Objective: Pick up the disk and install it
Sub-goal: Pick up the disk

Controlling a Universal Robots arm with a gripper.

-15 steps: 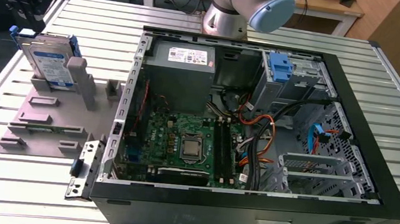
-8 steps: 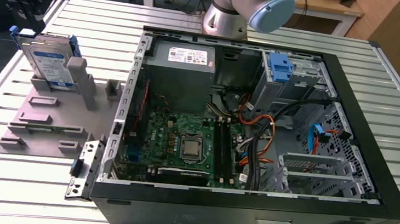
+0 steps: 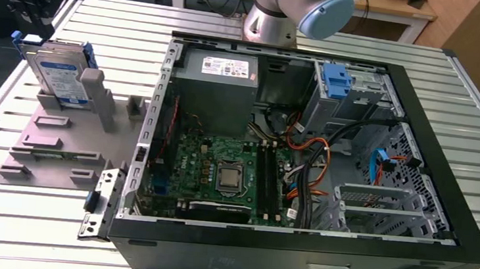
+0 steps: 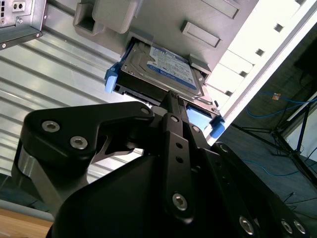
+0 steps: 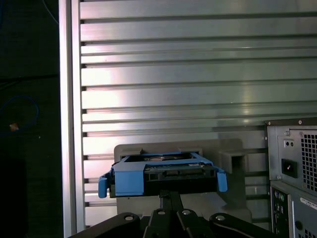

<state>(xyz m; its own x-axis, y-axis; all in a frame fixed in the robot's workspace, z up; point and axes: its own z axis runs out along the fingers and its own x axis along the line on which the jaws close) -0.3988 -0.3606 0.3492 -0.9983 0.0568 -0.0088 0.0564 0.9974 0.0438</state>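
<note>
Disk (image 3: 56,72), silver with a white-and-blue label, framed in a blue bracket (image 3: 88,54): stands on edge in the grey plastic stand (image 3: 55,150) at the exterior view's left, on the slatted metal table (image 3: 13,208), well apart from the computer case. Pincer (image 5: 171,197), black, on the arm: in both wrist views its tip sits just beside the bracketed edge of the disk, aimed at the middle of that edge. Whether it touches the disk, and whether it is released or clenched, cannot be told. Nothing is seen lifted, and the disk rests in the stand's slot. Computer case (image 3: 299,254), black, side panel off, lies open side up at the centre and the exterior view's right. Contents: grey metal box with white sticker (image 3: 218,83) at the far side; green motherboard (image 3: 219,169) nearer the front; bundle of orange and black cables (image 3: 313,161); blue-tabbed carrier (image 3: 337,81) in the bay at the far right corner; bare metal drive cage (image 3: 383,208) near the front right. Robot arm (image 3: 292,7), silver with a blue cap, is based behind the case. Status, as judged: approach stage only. The disk is not yet picked up, so both the pick-up and the installation in the case are outstanding.
</note>
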